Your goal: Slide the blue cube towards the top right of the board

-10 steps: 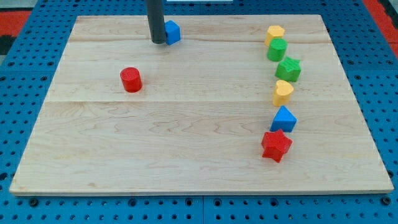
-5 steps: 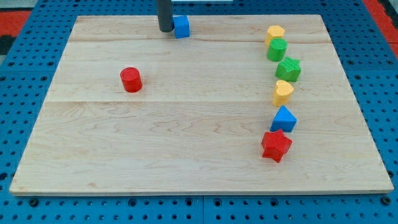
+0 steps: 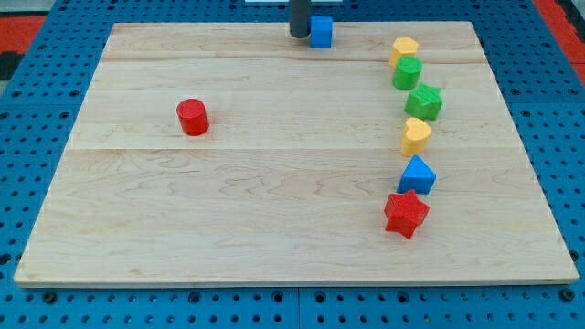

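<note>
Touching blue cube [image 3: 320, 31], my tip [image 3: 299, 36] left

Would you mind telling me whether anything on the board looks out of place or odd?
Only the blue cube: it sits right at the board's top edge, my tip against its left side. Nothing looks damaged.

The setting looked like a robotics lab or test bench. A pale wooden board [image 3: 274, 201], made of joined planks, lay flat as the working surface on a blue perforated base [image 3: 567, 119] with a regular grid of dark holes. Red perforated panels [image 3: 23, 23] showed at the far corners. Small coloured plastic blocks [image 3: 416, 105] sat on the board like test pieces.
</note>
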